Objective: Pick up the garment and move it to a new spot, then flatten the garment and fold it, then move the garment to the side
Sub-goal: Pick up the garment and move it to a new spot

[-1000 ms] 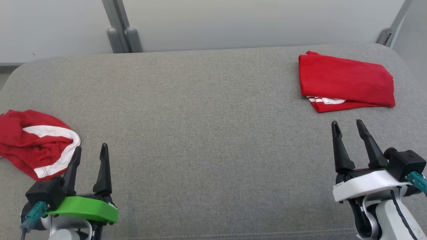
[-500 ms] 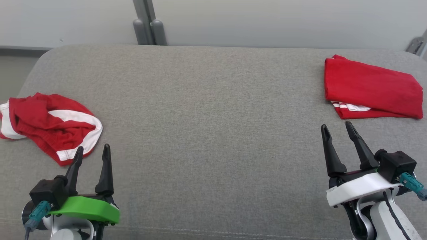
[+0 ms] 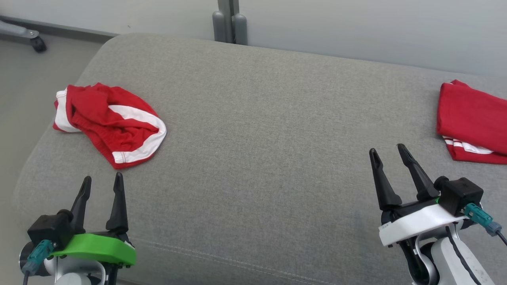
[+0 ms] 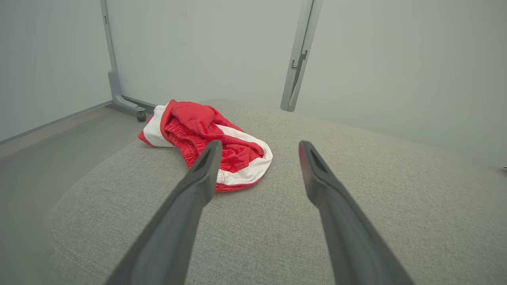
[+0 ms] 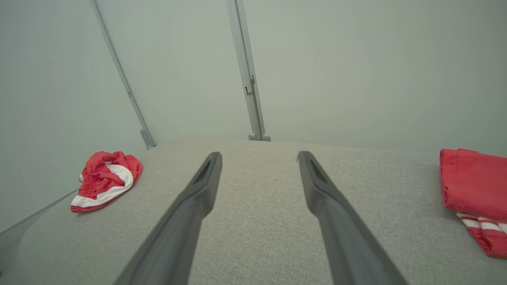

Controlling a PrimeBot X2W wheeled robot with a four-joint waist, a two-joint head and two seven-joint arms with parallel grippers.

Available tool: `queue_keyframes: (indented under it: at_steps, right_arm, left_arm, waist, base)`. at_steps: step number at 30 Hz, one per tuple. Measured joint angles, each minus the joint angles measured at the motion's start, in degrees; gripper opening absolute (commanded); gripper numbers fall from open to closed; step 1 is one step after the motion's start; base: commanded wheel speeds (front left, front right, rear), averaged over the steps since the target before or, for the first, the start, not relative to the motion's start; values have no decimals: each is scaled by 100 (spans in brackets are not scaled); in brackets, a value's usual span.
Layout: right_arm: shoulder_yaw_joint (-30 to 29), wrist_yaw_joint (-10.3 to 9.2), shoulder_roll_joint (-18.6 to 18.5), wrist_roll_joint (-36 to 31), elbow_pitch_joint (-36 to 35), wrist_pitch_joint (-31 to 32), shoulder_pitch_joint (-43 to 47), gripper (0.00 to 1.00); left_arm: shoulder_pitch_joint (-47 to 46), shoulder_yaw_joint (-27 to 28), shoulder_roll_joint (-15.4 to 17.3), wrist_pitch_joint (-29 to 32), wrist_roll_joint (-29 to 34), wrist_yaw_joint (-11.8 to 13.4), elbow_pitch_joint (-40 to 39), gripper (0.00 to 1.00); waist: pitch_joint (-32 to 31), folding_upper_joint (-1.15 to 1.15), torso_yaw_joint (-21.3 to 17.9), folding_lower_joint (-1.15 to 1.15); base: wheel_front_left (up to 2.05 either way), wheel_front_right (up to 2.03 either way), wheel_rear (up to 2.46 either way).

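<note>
A crumpled red garment (image 3: 111, 126) with white bands lies in a heap near the left end of the grey padded surface (image 3: 257, 118). It is also in the left wrist view (image 4: 186, 122) and the right wrist view (image 5: 105, 180). My left gripper (image 3: 102, 178) hovers just in front of it, open and empty, apart from the cloth; its fingers (image 4: 259, 144) point at the heap's right side. My right gripper (image 3: 386, 150) stands open and empty at the lower right, over bare surface (image 5: 258, 155).
A second red garment (image 3: 471, 122), folded with white stripes at its edge, lies at the far right (image 5: 473, 184). The surface's rounded left edge drops to the floor (image 3: 23, 79). A grey post (image 3: 229, 23) and a caster wheel (image 3: 38, 44) stand behind.
The head camera has swung to the left, so the whole picture has shifted right. Both garments lie as before. Both grippers stay open and empty.
</note>
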Motion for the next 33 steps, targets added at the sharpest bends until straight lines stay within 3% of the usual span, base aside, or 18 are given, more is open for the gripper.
queue_keyframes:
  at_steps: [11,23,27,33]
  right_arm:
    - [189,73,27,-44,81,0,-139,100]
    - [359,124,52,-146,134,0,-261,100]
    - [388,125,44,-193,129,0,-298,100]
    - [483,143,-43,-299,123,0,-454,100]
  left_arm:
    - [-2,208,0,1,-8,-1,11,100]
    - [-3,337,11,0,-8,-1,-37,100]
    - [-133,280,134,1,-7,-2,-70,100]
    - [-619,202,604,38,120,-9,-40,100]
  waist:
    - [64,0,513,0]
    - [88,0,467,0]
    - [122,0,402,0]
    - [203,0,278,0]
  base:
    - [0,0,0]
    - [0,0,0]
    - [0,0,0]
    - [0,0,0]
